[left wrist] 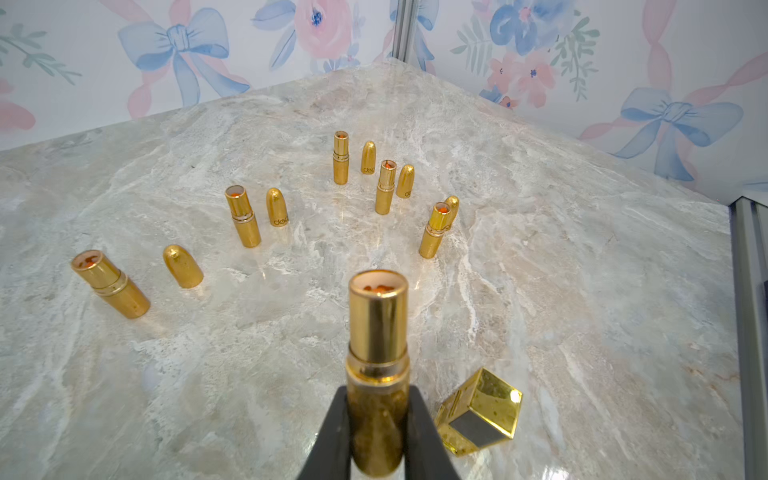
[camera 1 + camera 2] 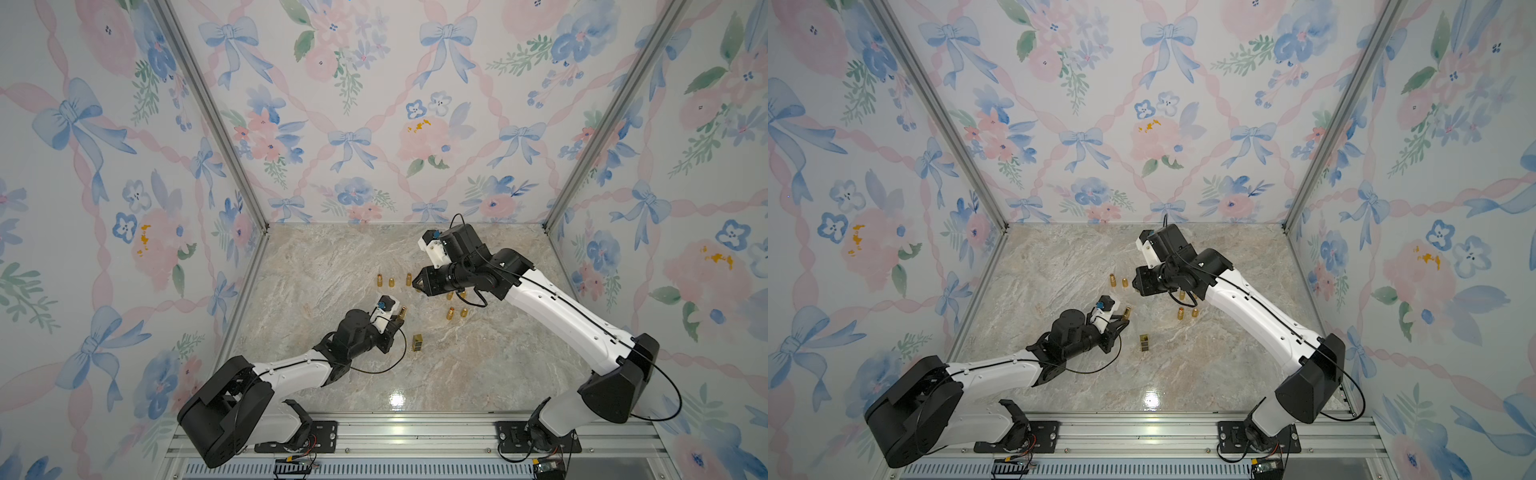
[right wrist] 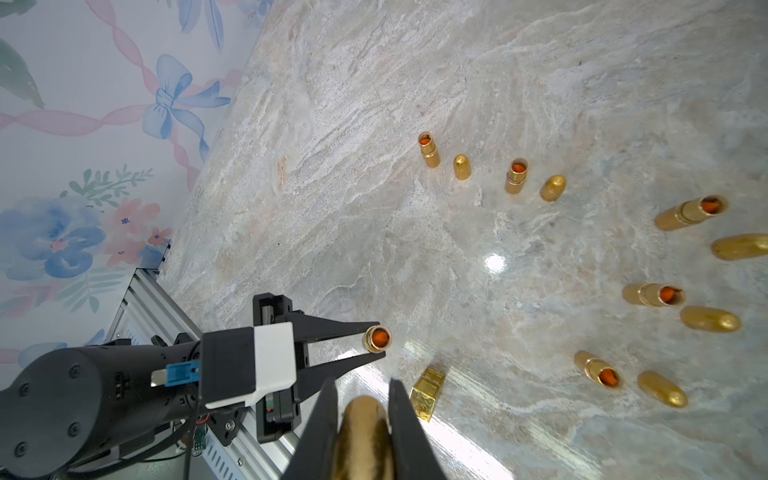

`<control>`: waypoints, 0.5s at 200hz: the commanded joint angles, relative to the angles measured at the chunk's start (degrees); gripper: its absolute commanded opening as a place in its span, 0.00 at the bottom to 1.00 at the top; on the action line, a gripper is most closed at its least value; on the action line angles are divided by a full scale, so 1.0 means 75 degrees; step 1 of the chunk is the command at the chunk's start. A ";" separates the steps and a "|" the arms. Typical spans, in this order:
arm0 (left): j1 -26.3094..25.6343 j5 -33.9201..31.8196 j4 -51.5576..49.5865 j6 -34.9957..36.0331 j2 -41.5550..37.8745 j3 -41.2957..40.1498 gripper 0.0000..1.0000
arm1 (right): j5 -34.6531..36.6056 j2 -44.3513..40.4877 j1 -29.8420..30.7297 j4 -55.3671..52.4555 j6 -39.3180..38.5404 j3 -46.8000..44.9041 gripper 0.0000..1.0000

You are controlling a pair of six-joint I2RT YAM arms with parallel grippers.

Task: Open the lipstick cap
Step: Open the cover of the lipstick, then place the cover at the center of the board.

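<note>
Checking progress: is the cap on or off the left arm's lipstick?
Off. The lipstick shows an open top; the right fingers hold the cap.

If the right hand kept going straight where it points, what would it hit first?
Likely the open lipstick tube in the left hand, straight ahead of the right hand and its cap; depth is unclear.

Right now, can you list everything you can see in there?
Table: one, beige marble, under everything.
Walls: three, flowers and blue bows, around the table.
Open lipstick tubes: five, gold with orange inside, standing on the table.
Loose caps: five, gold, one beside each tube.
Square case: one, gold and black, lying on the table.
Held tube: one, gold, in the left claw.
Held cap: one, gold, in the right claw.
Claws: two, black, both shut.
</note>
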 commanded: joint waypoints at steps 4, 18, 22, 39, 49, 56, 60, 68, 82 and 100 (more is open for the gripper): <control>0.0040 -0.0121 -0.0205 0.0035 -0.0268 -0.0013 0.00 | 0.0243 0.0070 -0.0129 0.0238 0.0029 -0.0459 0.15; 0.0038 -0.0043 -0.0201 0.0015 -0.0442 -0.0001 0.00 | 0.0312 0.0228 -0.0199 0.0418 0.0064 -0.0748 0.14; 0.0043 -0.0041 -0.0195 0.0014 -0.0493 -0.0011 0.00 | 0.0327 0.0256 -0.0213 0.0520 0.0083 -0.0839 0.14; 0.0037 -0.0121 -0.0183 -0.0027 -0.0747 -0.0066 0.00 | 0.0629 0.0358 -0.0218 0.0970 0.0038 -0.1277 0.14; 0.0027 -0.0140 -0.0183 -0.0044 -0.0889 -0.0108 0.00 | 0.0969 0.0494 -0.0215 0.1099 0.0007 -0.1442 0.15; 0.0033 -0.0171 -0.0193 -0.0047 -0.0997 -0.0129 0.00 | 0.1176 0.0616 -0.0220 0.1241 0.0014 -0.1572 0.15; 0.0037 -0.0196 -0.0194 -0.0050 -0.1059 -0.0146 0.00 | 0.1248 0.0695 -0.0224 0.1335 0.0024 -0.1644 0.15; 0.0043 -0.0255 -0.0183 -0.0061 -0.1145 -0.0176 0.00 | 0.1316 0.0841 -0.0245 0.1539 0.0046 -0.1787 0.15; 0.0044 -0.0330 -0.0192 -0.0062 -0.1247 -0.0222 0.00 | 0.1465 0.1231 -0.0238 0.1918 0.0085 -0.2008 0.15; 0.0048 -0.0368 -0.0190 -0.0063 -0.1324 -0.0236 0.00 | 0.1688 0.1587 -0.0236 0.2366 0.0108 -0.2184 0.14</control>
